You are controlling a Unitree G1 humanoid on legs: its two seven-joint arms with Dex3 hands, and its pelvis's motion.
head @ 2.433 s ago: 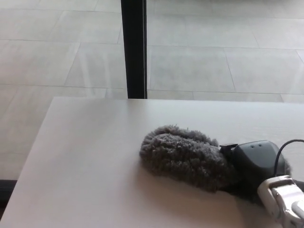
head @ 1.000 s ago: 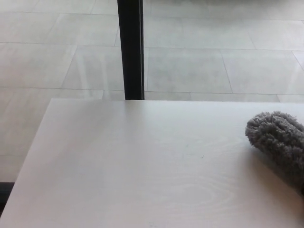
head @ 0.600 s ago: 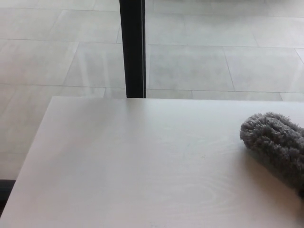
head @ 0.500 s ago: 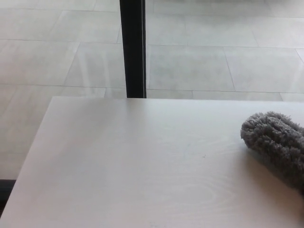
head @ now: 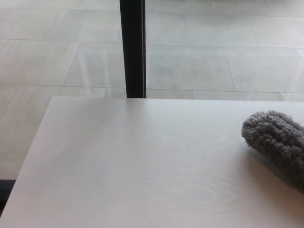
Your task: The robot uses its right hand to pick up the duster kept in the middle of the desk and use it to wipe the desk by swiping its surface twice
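Note:
The grey fluffy duster (head: 278,142) lies on the pale wooden desk (head: 142,166) at the right edge of the head view. Only its rounded front end shows; the rest runs out of the picture to the right. No part of either hand or arm appears in the view.
The desk's far edge (head: 166,98) and left edge border a tiled floor (head: 61,57). A black vertical post (head: 132,47) stands behind the desk's far edge, left of centre.
Since 2.4 s ago the duster has travelled from the desk's middle to the right edge, and the right hand has left the view. Over the last second it has barely shifted.

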